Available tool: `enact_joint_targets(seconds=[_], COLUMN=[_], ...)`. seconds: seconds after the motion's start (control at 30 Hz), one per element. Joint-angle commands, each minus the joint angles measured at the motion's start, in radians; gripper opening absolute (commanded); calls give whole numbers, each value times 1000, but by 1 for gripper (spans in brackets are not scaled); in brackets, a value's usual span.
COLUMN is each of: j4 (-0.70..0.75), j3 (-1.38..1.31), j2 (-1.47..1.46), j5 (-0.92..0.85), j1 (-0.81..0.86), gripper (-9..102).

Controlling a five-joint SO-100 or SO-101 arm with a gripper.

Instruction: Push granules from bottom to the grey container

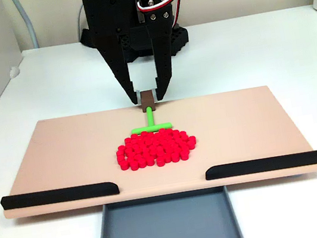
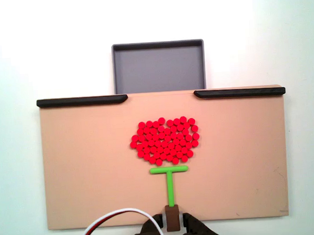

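I have the black two-finger gripper [image 1: 147, 98] closed on the small brown block [image 1: 147, 100] that forms the handle of the green T-shaped plastic pusher [image 1: 150, 122], fingers pinching it from either side. In the other fixed view the gripper [image 2: 173, 219] sits at the bottom edge, with the pusher [image 2: 170, 180] reaching up the board from it.

The granules [image 2: 165, 141], several dozen tiny bright red cylindrical pellets, lie in one tight, roughly heart-shaped cluster near the middle of the flat tan rectangular board [image 2: 75, 169]. The pusher's crossbar lies just beside the cluster's near edge; I can't tell whether it touches the closest pellets. The shallow matte grey rectangular container [image 2: 157, 49] sits against the board's far edge, in line with the gap between the two black strips [image 2: 82, 101] [image 2: 239, 92], and it looks empty, so nothing has been delivered yet.

I judge this to be the start of the push: tool in hand, lined up behind the pile. The next move calls for a straight, steady drive toward the gap, keeping the crossbar flat on the board. The crossbar is narrower than the cluster, so pellets at the sides will likely spill around it and need follow-up sweeps. The board rests on the white tabletop [image 1: 50, 82].
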Motion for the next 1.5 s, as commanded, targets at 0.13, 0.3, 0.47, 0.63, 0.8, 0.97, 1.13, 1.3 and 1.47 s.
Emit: enact_joint_targets(seconds=[0.13, 0.3, 0.47, 0.63, 0.8, 0.97, 1.13, 1.3, 1.47], j4=[-9, -9, -9, -8, -8, -8, -8, -8, 3], j3=[-28, -61, -106, -143, -172, -192, -204, -216, -236], j2=[-17, -43, -83, -115, -141, -156, -166, -176, -186], j5=[5, 5, 5, 5, 5, 0, -3, -6, -5], j1=[-2, -3, -3, -5, -5, -6, -6, -6, -8], gripper=[0, 0, 0, 0, 0, 0, 0, 0, 0])
